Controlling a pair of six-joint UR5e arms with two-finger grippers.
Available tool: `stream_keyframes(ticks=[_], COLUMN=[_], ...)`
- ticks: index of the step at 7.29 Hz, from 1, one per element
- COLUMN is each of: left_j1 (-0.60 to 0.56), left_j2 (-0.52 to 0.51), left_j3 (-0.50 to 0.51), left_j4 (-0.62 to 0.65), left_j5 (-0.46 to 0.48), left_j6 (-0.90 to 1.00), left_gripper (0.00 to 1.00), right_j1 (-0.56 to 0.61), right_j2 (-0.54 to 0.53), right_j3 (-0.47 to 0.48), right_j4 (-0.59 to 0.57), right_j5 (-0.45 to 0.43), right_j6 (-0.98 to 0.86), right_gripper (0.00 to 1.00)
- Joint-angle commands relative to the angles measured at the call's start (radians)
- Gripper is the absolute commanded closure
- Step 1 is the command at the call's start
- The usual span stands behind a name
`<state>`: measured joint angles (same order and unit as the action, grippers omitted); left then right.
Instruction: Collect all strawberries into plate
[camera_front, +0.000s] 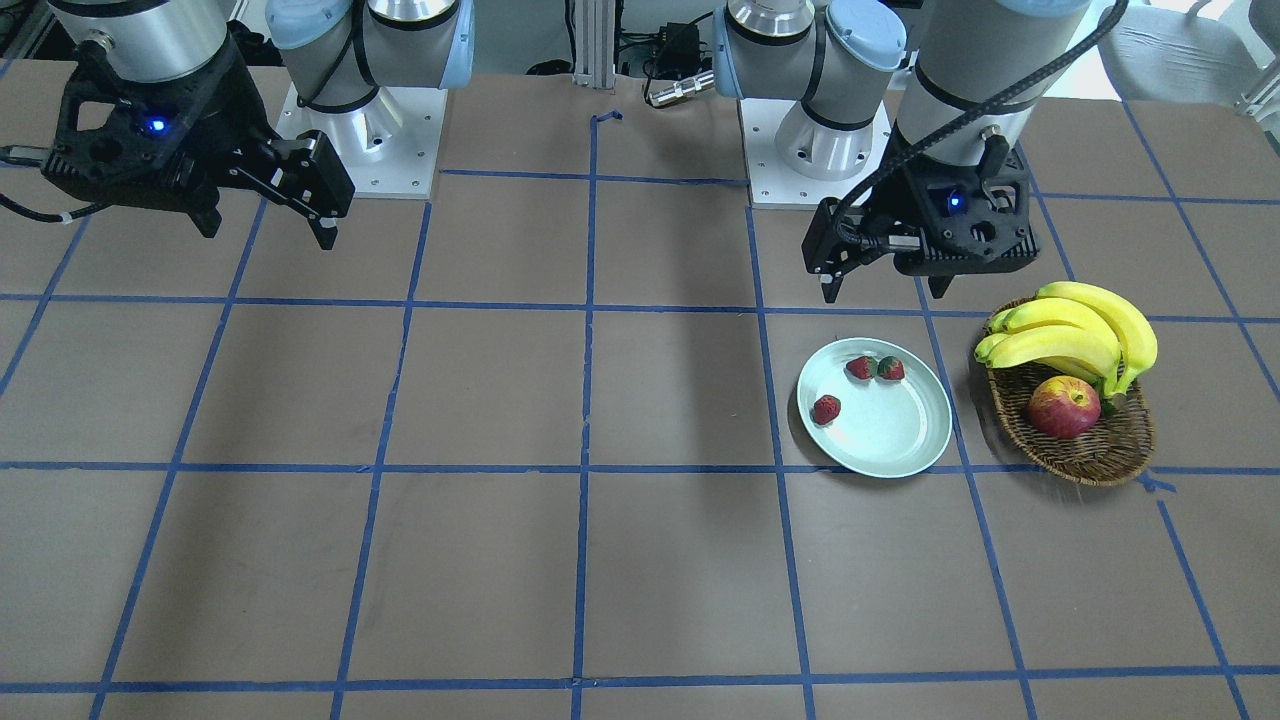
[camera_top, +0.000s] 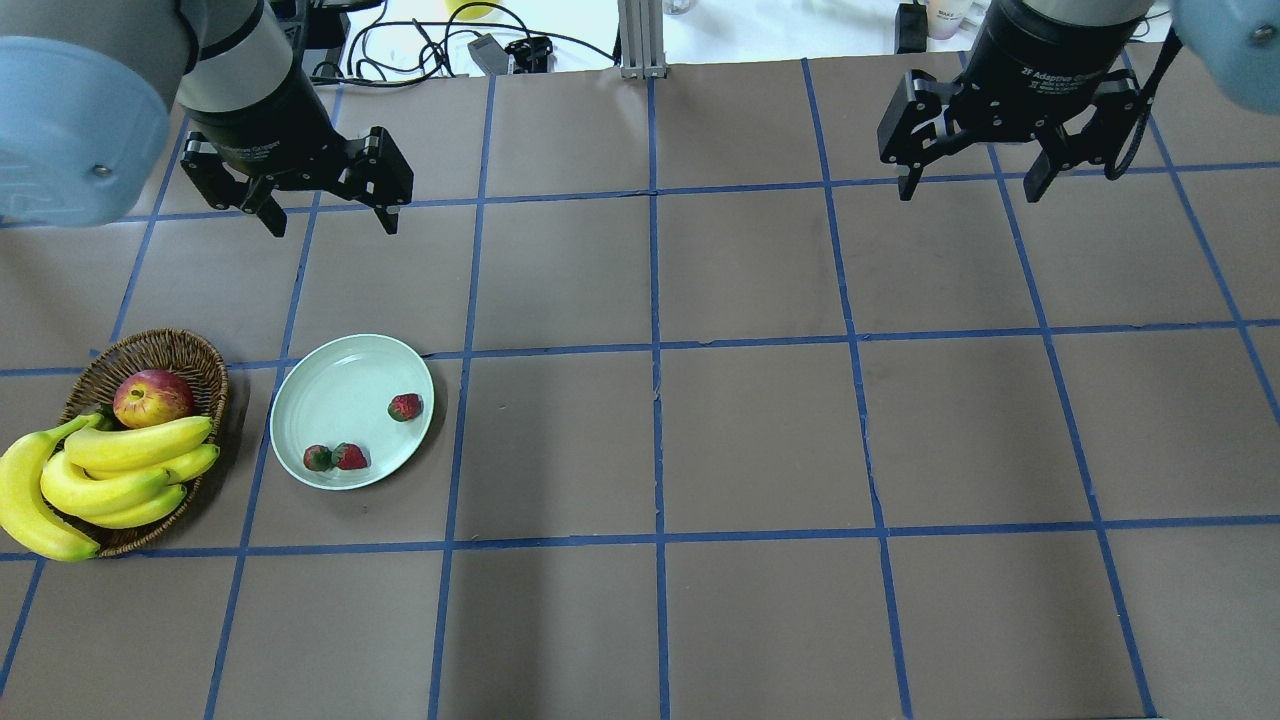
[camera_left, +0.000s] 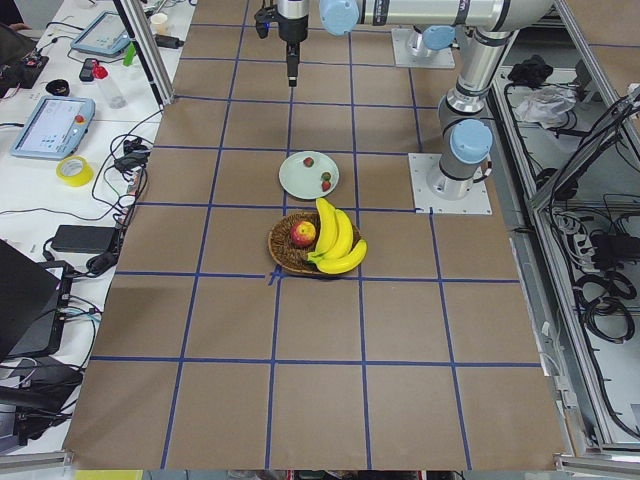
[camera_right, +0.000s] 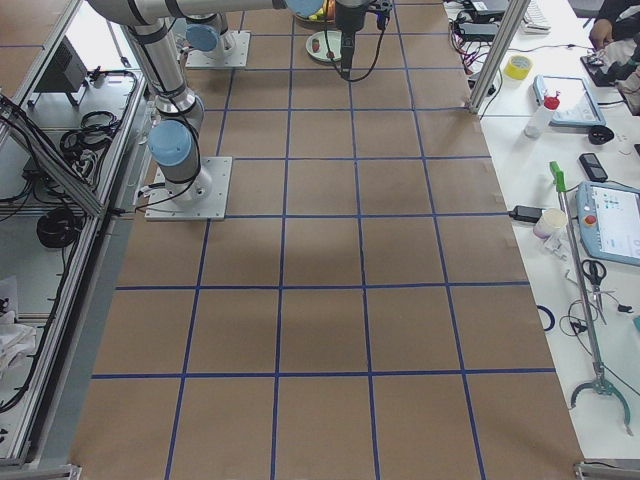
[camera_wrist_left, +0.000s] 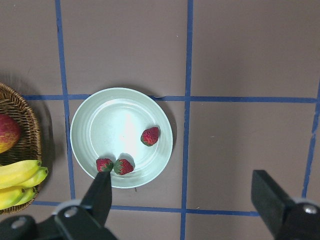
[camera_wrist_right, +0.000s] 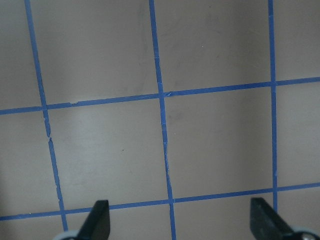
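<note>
The strawberries (camera_top: 405, 407) are all lying in the plate (camera_top: 330, 385), two by its rim, while the left gripper (camera_top: 332, 224) and right gripper (camera_top: 970, 190) are hanging spread and empty, so a careless low pass would be risking knocking them out.

The pale mint-green plate (camera_top: 335, 385) is seen lower left in the overhead view. Three red strawberries (camera_top: 405, 407) are held in it, two side by side at its lower rim.

We find a robotics lab: tape-gridded table (camera_top: 760, 430), aluminium framing (camera_top: 640, 40), teach pendant (camera_left: 45, 125), loose cables (camera_left: 600, 290) alongside.
</note>
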<state>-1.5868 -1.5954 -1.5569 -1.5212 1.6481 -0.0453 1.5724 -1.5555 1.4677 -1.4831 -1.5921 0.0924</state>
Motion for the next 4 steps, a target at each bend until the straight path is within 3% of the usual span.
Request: stream_keyframes(ticks=[1, 4], left_j1=[0.001, -0.002], left_j2=[0.049, 0.066], left_j3=[-0.028, -0.055], left_j4=[-0.051, -0.053], left_j5=[-0.008, -0.047], left_j6=[-0.005, 0.011], left_gripper=[0.00, 0.00], right_j1=[0.000, -0.002], right_j2=[0.000, 0.015], right_j3=[0.000, 0.038], right_j4=[-0.003, -0.136], right_j5=[0.004, 0.020], right_j6=[-0.003, 0.007], right_gripper=[0.00, 0.00])
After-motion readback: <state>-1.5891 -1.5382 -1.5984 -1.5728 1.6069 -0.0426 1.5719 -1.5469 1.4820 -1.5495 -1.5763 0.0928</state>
